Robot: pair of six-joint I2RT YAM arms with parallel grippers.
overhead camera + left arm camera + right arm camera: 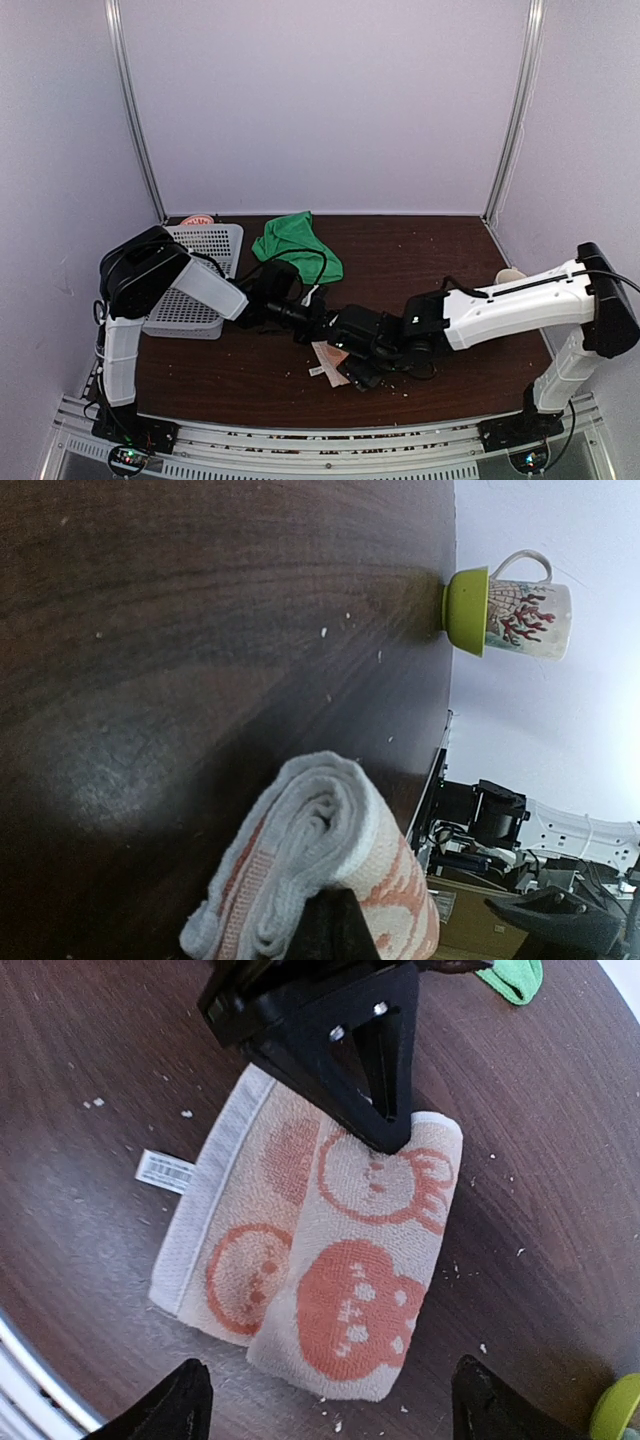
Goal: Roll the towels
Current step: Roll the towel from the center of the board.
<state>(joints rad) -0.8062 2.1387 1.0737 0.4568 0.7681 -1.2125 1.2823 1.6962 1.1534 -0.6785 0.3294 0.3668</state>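
Note:
The pinkish-beige towel (340, 1250) with orange cartoon figures lies near the table's front middle (330, 362), its right half rolled up and its left part flat. In the left wrist view the roll's spiral end (320, 860) faces the camera. My left gripper (390, 1132) is shut at the roll's far end, its dark fingers (325, 925) pressed into the cloth. At the near end my right gripper (337, 1410) is open, one fingertip on each side and clear of the towel. The green towel (297, 245) lies crumpled at the back.
A white perforated basket (195, 280) stands at the left, behind my left arm. A mug with a red coral print (525, 620) on a lime green base stands near the table's right edge (510, 275). Crumbs dot the dark wood.

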